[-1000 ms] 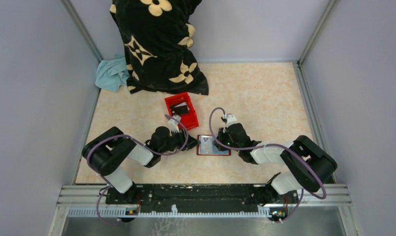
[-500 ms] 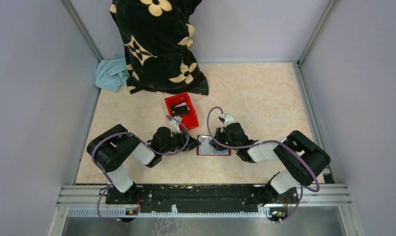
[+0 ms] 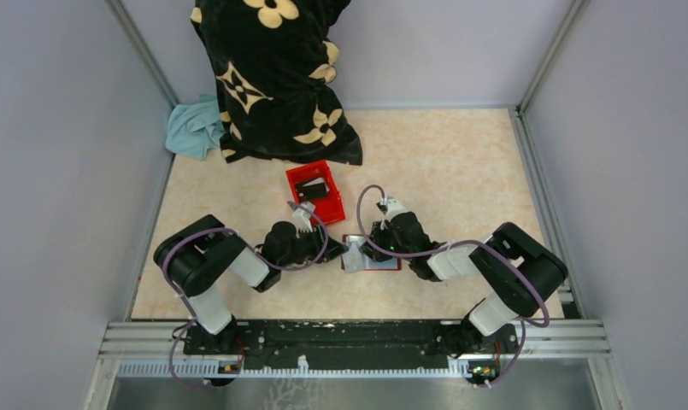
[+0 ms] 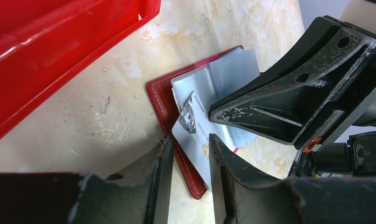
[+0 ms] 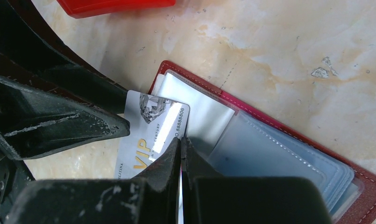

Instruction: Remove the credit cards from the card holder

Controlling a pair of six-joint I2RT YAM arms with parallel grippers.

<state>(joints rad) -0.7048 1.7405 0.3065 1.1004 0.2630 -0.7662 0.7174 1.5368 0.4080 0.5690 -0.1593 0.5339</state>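
Observation:
The dark red card holder [image 3: 385,261] lies open on the table, its clear sleeves up; it also shows in the left wrist view [image 4: 159,98] and the right wrist view [image 5: 274,154]. A pale "VIP" credit card [image 5: 146,140] sticks out askew over its left edge, also seen from the left wrist [image 4: 193,137] and from above [image 3: 355,255]. My right gripper [image 5: 181,151] is shut on that card's edge, over the holder [image 3: 366,248]. My left gripper [image 4: 188,170] is open, its jaws either side of the card and the holder's left rim [image 3: 337,254].
A bright red plastic box [image 3: 315,191] holding a dark item stands just behind the left gripper, close in the left wrist view [image 4: 60,42]. A black flowered bag [image 3: 276,77] and a teal cloth [image 3: 193,128] lie at the back left. Walls close in both sides.
The right gripper has drawn the card leftward, so it now pokes out tilted over the holder's left edge. The right arm shifted slightly left. The left arm barely moved.

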